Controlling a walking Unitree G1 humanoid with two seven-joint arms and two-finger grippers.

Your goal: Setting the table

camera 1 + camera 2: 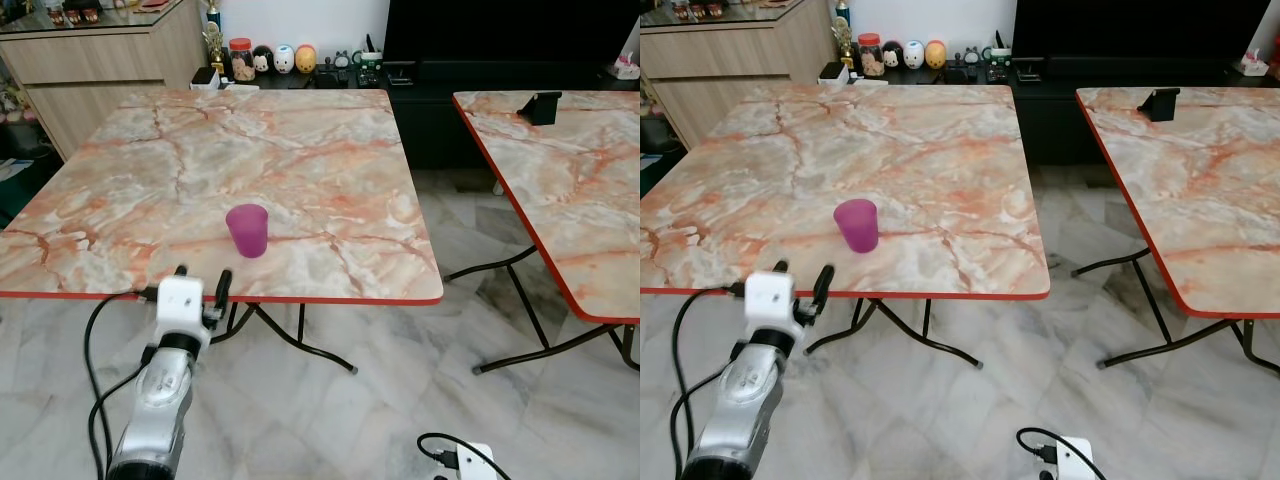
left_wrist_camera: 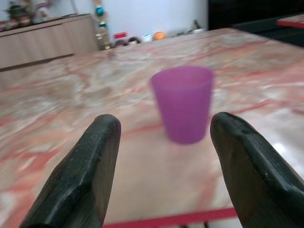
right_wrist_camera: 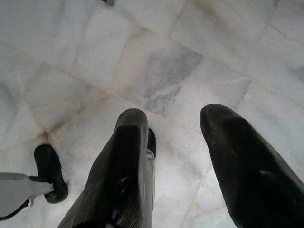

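Barely begun: one cup (image 1: 247,229) at centre frame on the table (image 1: 330,150), left gripper (image 1: 200,290) parted short of it (right gripper (image 3: 190,161) idle, parted).

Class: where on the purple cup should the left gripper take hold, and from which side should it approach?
Probably the cup's side wall, mid-height, approached from the table's near edge. It stands upright, tapered, near that edge, and the open left gripper already faces it there.

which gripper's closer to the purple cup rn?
Left. The left gripper is at the table's near edge, open and aimed at the purple cup, not touching it. The right gripper hangs low over the floor, well away.
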